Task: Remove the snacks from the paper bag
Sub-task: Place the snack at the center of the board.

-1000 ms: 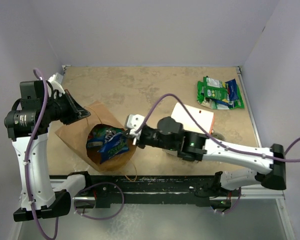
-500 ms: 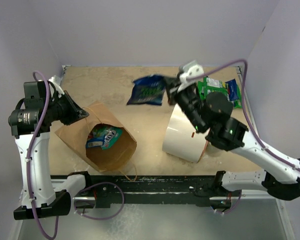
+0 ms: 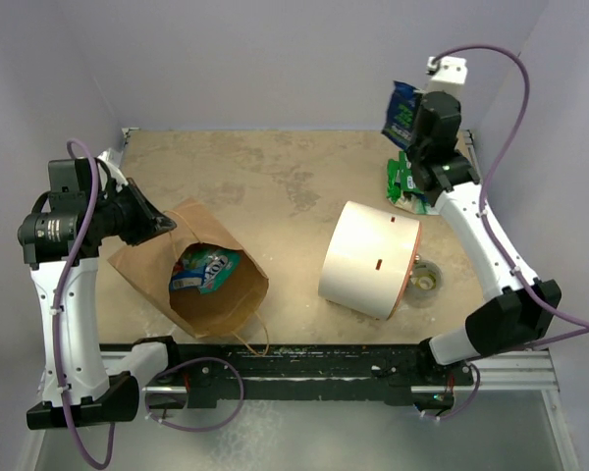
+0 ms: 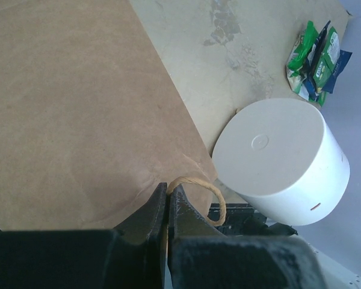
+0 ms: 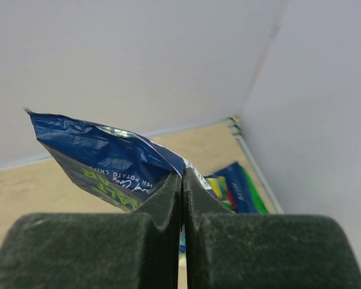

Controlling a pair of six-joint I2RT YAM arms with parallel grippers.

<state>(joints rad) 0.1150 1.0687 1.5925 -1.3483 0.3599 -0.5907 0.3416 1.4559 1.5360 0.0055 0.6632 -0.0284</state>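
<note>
Tan laminate forms the table (image 3: 275, 177), the largest item in view. The paper bag (image 3: 147, 265) lies on its side at the near left, mouth open toward the arm bases. The left gripper (image 4: 167, 201) has its jaws pressed together on the bag's twisted handle (image 4: 200, 188), and this holds the mouth open. The white cylinder (image 3: 368, 257) lies tipped on its side right of centre, well apart from the bag.

The right gripper (image 5: 182, 180) is raised high at the far right corner, with its jaws clamped on 1 thin edge of a blue packet (image 3: 403, 110). The packet hangs above a pile of packets (image 3: 402, 186) already on the table there. 1 blue-green packet (image 3: 204, 268) shows inside the bag (anything beneath it is hidden). A small tape roll (image 3: 425, 280) sits just beside the cylinder's rim.

Hazards, as judged from this position:
- Release from this height: the packet may glance off the wall or slide past the table edge, because the drop is long and the corner is close.
- Edge-only grip: the glossy foil may slip out early.
- Handle pinch failure: the bag mouth collapses over the remaining packet.
- Low return path: the right arm may strike the cylinder and roll it into the tape roll.
</note>
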